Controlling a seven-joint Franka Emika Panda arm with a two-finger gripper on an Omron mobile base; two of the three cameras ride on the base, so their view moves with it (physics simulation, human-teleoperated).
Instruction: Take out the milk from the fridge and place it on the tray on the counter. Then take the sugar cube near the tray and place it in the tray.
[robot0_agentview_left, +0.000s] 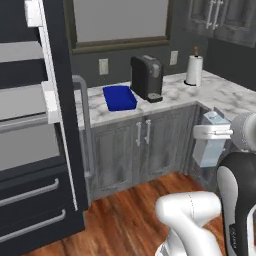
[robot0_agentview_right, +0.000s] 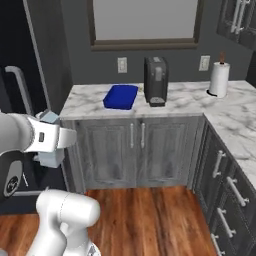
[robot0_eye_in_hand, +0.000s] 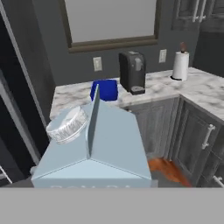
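My gripper (robot0_agentview_left: 214, 132) is shut on the milk (robot0_agentview_left: 207, 154), a pale carton held upright in the air in front of the grey cabinet fronts, lower than the counter (robot0_agentview_left: 175, 94) top. In the right base view the milk (robot0_agentview_right: 48, 159) hangs at the far left in the gripper (robot0_agentview_right: 56, 137). The hand view looks down on the milk's gabled top and round cap (robot0_eye_in_hand: 92, 144). The blue tray (robot0_agentview_left: 120, 98) lies on the counter left of the coffee machine, well beyond the carton. The fridge (robot0_agentview_left: 30, 150) stands at the left with its door open. I cannot see the sugar cube.
A dark coffee machine (robot0_agentview_left: 147, 77) stands right beside the tray. A paper towel roll (robot0_agentview_left: 194, 70) is at the back right of the L-shaped counter. The fridge door's edge and grey bar handle (robot0_agentview_left: 86, 125) jut out left of the cabinets. Wood floor (robot0_agentview_right: 150, 215) lies below.
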